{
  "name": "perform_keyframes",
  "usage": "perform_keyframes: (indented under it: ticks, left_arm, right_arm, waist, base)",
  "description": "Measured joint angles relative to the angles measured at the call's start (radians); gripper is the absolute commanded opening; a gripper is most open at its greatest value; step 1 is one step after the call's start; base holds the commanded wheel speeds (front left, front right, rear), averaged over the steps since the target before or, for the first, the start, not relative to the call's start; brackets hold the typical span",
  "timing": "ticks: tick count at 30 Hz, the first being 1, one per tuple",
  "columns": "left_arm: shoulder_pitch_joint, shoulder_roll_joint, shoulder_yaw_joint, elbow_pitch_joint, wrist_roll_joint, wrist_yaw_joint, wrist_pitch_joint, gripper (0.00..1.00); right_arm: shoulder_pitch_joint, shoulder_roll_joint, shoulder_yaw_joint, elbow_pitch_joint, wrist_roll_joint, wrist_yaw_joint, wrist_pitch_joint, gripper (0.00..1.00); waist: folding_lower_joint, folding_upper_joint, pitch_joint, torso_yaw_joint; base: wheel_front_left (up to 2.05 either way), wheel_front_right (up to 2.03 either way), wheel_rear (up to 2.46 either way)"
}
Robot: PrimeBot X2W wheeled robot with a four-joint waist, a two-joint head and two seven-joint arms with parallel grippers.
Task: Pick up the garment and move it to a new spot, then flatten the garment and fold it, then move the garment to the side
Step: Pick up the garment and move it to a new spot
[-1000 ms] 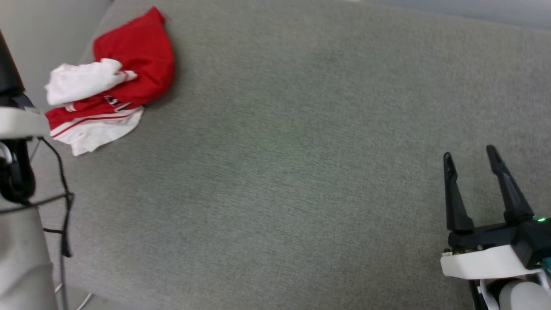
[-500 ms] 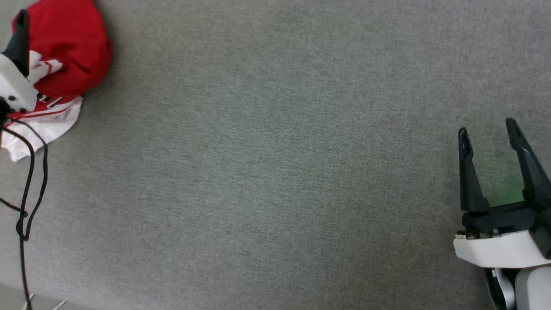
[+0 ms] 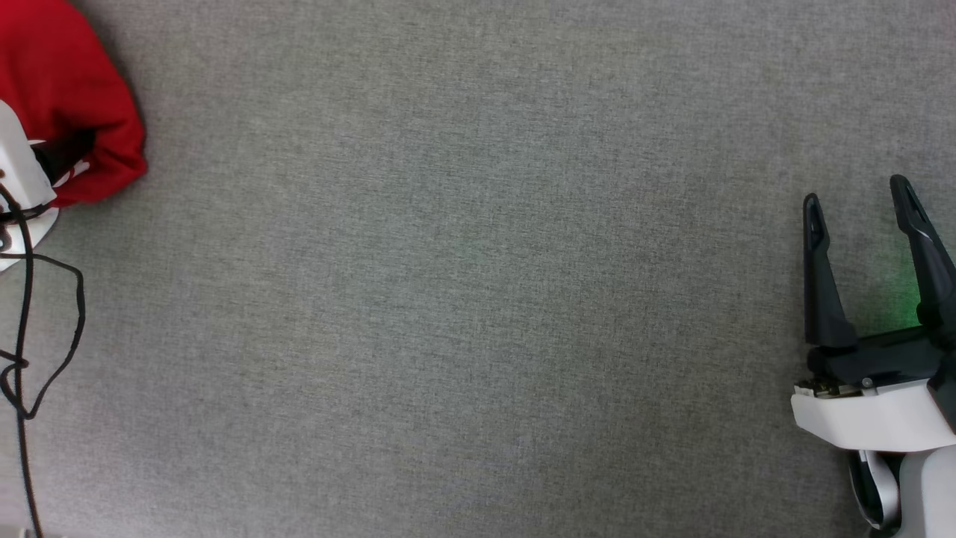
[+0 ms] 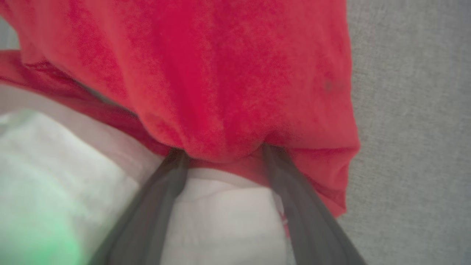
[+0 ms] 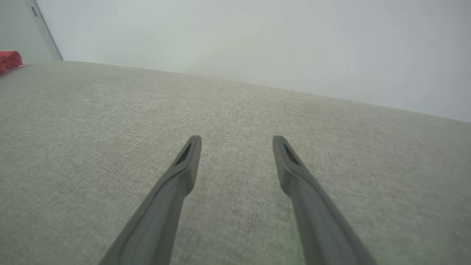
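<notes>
Head and wrist views, opening step of the task (pick-up not yet made). The garment (image 3: 71,97), a crumpled bright red soft jersey shirt with white sleeves, lies at the far left of the grey woven fabric surface (image 3: 478,299), cut off by the edge of the head view. Its bunched shape gives no readable long axis.

The left gripper (image 4: 224,156) is the nearer one and is already at the cloth. In the left wrist view its two long dark fingers (image 4: 162,191) run up over a white sleeve (image 4: 55,165) and disappear under a bulging red fold, so their tips are hidden. They stand spread wide, with the fold between them and nothing pinched. The white housing of this gripper (image 3: 19,179) and its loose black cable (image 3: 45,314) show at the left edge of the head view.

The right gripper (image 3: 855,190) hangs over bare surface at the lower right, well apart from the garment, fingers parted and empty. From its wrist view the garment is a small red patch at the far left (image 5: 9,59), below a pale wall (image 5: 257,44).

Judgement: the coming move turns on the red fold lying directly ahead of and between the left fingers. Closing them there should gather cloth, though how many layers would be caught cannot be told.
</notes>
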Motion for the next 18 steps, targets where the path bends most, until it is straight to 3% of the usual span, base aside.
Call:
perform_keyframes:
  ticks: [4,5,6,7,14,18]
  left_arm:
    - [-0.009,0.01,-0.031,0.01,-0.014,0.0,0.011,1.0]
    - [-0.011,0.013,-0.037,0.012,-0.016,0.0,0.011,0.47]
    - [-0.012,0.015,-0.045,0.013,-0.017,0.0,0.01,0.09]
    - [-0.013,0.018,-0.056,0.013,-0.017,0.0,0.004,0.0]
    - [-0.031,0.052,-0.098,0.0,-0.012,-0.002,-0.075,0.0]
    - [-0.065,0.094,-0.134,-0.079,-0.007,-0.001,-0.126,0.0]
  right_arm:
    - [-0.006,0.001,0.005,0.004,0.0,0.0,0.0,1.0]
    - [-0.007,0.001,0.006,0.006,0.0,0.0,0.0,1.0]
    - [-0.007,0.002,0.006,0.01,0.0,0.0,0.0,1.0]
    - [-0.007,0.002,0.005,0.014,0.0,0.0,0.0,1.0]
    - [-0.003,0.013,0.012,0.033,0.006,0.0,0.0,1.0]
    - [0.003,0.025,0.018,0.044,0.012,0.0,0.0,1.0]
  waist:
    - [-0.0001,0.0,0.007,-0.013]
    - [-0.0001,0.0,0.005,-0.015]
    - [-0.0001,0.0,0.002,-0.015]
    - [-0.0001,0.0,-0.003,-0.016]
    - [0.0,0.0,-0.061,-0.012]
    - [-0.0001,0.0,-0.112,-0.011]
  base:
    - [0.0,0.0,0.0]
    - [0.0,0.0,0.0]
    - [0.0,0.0,0.0]
    - [0.0,0.0,0.0]
    - [0.0,0.0,0.0]
    - [0.0,0.0,0.0]
